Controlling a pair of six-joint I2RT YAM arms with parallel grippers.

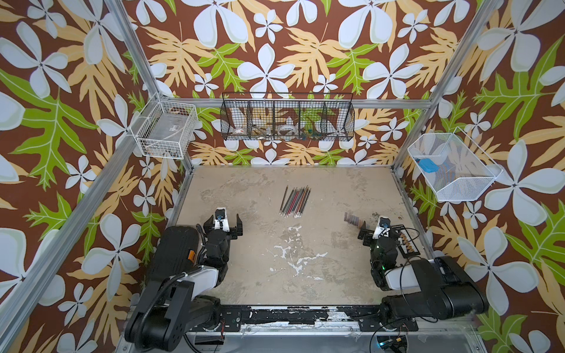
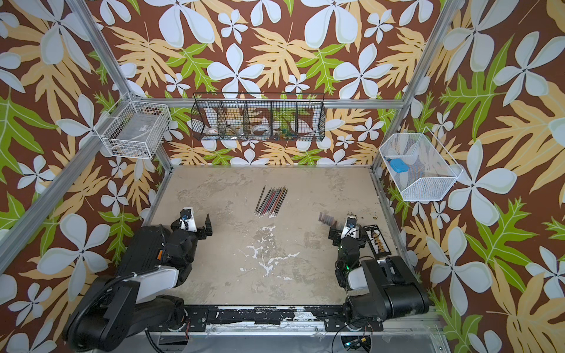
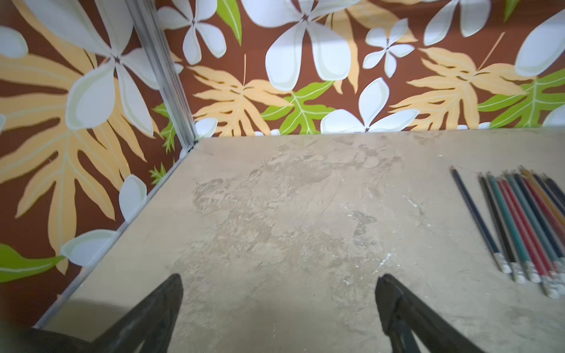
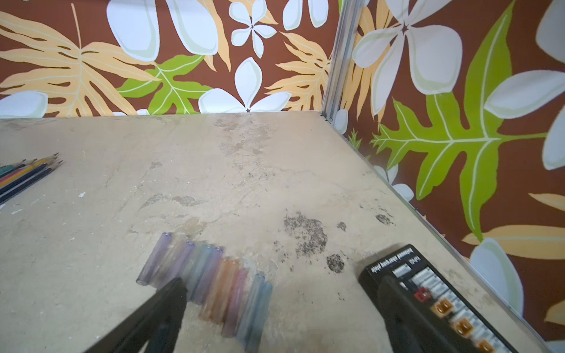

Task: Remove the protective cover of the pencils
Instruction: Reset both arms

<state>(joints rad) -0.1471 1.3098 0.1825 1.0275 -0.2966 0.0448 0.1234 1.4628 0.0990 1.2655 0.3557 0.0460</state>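
Left hand (image 1: 224,219) is seen released, its jaws spread wide over the bare desk (image 1: 275,262) at about 9 o'clock from the desk's middle, with nothing held. Right hand (image 1: 380,229) is also released, at about 3 o'clock, and nothing is grasped by it. The pencils (image 1: 295,201) are laid side by side in a bundle at 12 o'clock, well apart from both hands, with sharpened tips bared. The protective cover (image 1: 353,219), a row of translucent caps, is laid flat at 10 o'clock from the right hand, just beside one finger. A black card (image 1: 406,241) is seen at that hand's 3 o'clock.
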